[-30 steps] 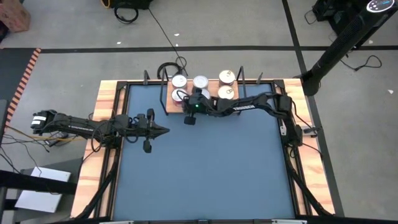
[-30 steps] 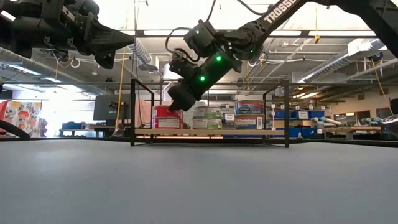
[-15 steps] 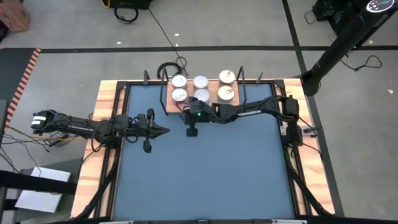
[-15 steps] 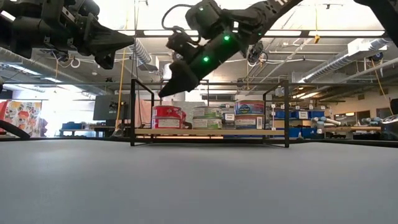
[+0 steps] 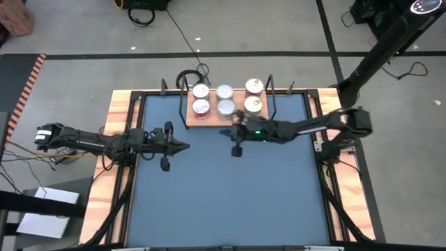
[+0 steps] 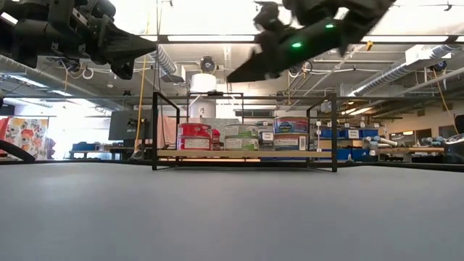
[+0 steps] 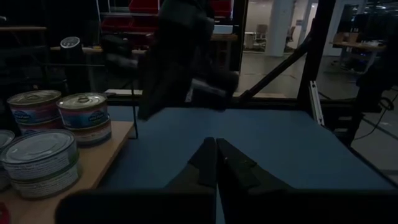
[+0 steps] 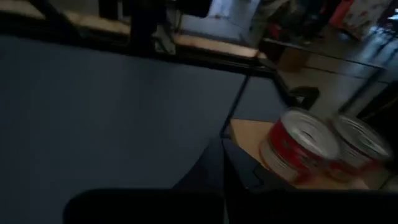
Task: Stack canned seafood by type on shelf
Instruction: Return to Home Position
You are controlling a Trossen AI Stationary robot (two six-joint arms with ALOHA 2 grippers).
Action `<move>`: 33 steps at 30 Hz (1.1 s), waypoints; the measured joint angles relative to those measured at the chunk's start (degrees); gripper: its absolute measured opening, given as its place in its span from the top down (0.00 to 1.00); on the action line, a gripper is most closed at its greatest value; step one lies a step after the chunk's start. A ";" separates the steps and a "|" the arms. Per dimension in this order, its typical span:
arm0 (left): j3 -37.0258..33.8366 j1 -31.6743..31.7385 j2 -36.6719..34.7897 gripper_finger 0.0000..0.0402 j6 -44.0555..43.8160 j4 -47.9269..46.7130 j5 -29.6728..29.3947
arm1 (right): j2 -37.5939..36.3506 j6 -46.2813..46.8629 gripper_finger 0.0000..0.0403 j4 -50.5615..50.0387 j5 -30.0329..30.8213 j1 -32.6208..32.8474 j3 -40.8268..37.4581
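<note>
Well, the right gripper (image 5: 225, 132), fingers pressed together and empty, had pulled back from the shelf (image 5: 202, 123) of cans (image 5: 225, 107).

A blue table (image 5: 230, 195) with a wooden rim (image 5: 120, 108) stands on grey floor (image 5: 70, 28) crossed by black cables (image 5: 182, 33)

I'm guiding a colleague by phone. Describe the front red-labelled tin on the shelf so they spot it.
Find the light wooden shelf with black wire uprights at the far edge of the blue table. At its left end, in the row nearer the table's middle, stands the round red-labelled tin. Its lid looks reddish; others look silver or gold.
</note>
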 joint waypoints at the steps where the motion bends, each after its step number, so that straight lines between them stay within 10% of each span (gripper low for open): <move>1: 0.00 0.00 0.00 0.99 0.02 0.09 0.01 | -1.94 0.82 1.00 1.12 0.31 0.20 -2.26; 33: -1.29 0.11 -0.14 0.99 2.02 1.52 -0.19 | -61.08 13.57 1.00 10.48 -3.41 1.07 -53.78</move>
